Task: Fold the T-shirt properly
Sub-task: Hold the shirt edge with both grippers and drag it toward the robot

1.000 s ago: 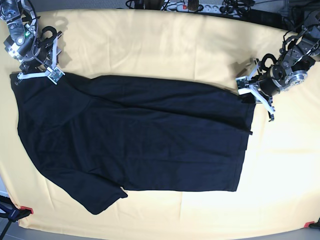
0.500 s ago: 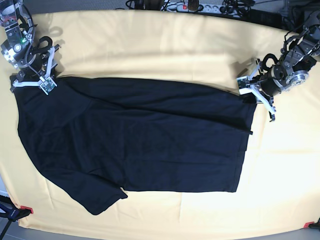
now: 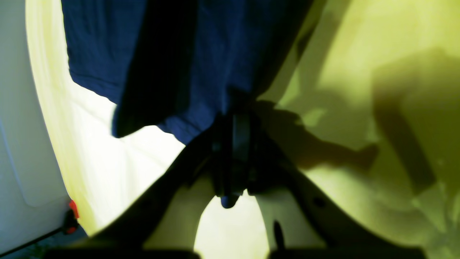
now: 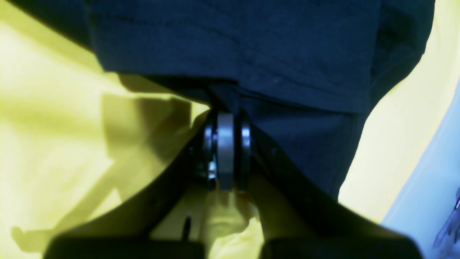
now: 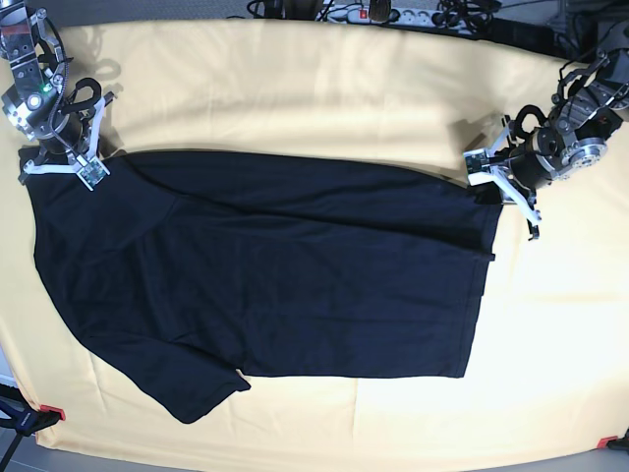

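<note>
The T-shirt (image 5: 265,275), black and plain, hangs with its far edge held up and its nearer part lying on the table (image 5: 324,88), which is covered by a pale yellow cloth (image 5: 550,324). One short sleeve points toward seven o'clock in the base view, ending near the front edge of the cloth. The right pincer (image 5: 61,162) sits at the garment's corner at ten o'clock; in the right wrist view its jaws are drawn together with dark fabric bunched between them (image 4: 226,102), so it is clamped on the T-shirt. The left pincer (image 5: 488,187) sits at the opposite corner, at two o'clock; in the left wrist view its jaws are likewise pressed close, with the shirt's edge gathered at the tips (image 3: 235,108), gripping the T-shirt. The fabric rises well off the table at both pinched corners. Two red clamps (image 5: 51,410) hold the cloth at the front corners of the table. A power strip (image 5: 378,14) lies beyond the far edge at twelve o'clock.
</note>
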`<action>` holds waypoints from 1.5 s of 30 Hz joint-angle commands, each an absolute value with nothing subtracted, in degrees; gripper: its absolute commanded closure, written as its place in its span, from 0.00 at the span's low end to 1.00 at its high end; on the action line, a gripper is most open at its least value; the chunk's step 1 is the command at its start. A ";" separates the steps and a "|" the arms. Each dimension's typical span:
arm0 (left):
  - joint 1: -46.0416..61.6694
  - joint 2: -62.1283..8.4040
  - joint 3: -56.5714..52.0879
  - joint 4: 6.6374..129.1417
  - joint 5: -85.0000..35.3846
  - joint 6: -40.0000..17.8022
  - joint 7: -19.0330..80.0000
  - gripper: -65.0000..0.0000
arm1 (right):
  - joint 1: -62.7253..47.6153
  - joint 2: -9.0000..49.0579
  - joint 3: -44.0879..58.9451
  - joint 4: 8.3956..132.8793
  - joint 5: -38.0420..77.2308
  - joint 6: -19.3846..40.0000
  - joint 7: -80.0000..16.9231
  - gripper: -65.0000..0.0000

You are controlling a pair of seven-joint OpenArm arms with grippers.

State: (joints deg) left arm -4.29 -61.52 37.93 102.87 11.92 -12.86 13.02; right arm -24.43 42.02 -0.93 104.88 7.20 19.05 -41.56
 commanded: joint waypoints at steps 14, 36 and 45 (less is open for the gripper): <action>-4.93 -69.56 37.39 111.02 12.08 -10.70 14.11 1.00 | -24.32 44.53 -0.36 110.08 2.96 14.35 -50.19 1.00; 2.28 -78.59 37.39 120.40 8.95 -15.70 18.55 1.00 | -34.68 44.62 -0.36 112.90 2.70 13.50 -52.40 1.00; 5.21 -80.47 37.39 121.89 9.13 -21.71 18.50 1.00 | -34.79 44.62 -0.36 113.01 2.96 13.47 -58.61 1.00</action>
State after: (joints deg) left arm 5.72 -78.59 37.93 121.56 8.32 -21.91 16.95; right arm -34.57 43.48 -1.02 112.62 4.51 13.98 -55.68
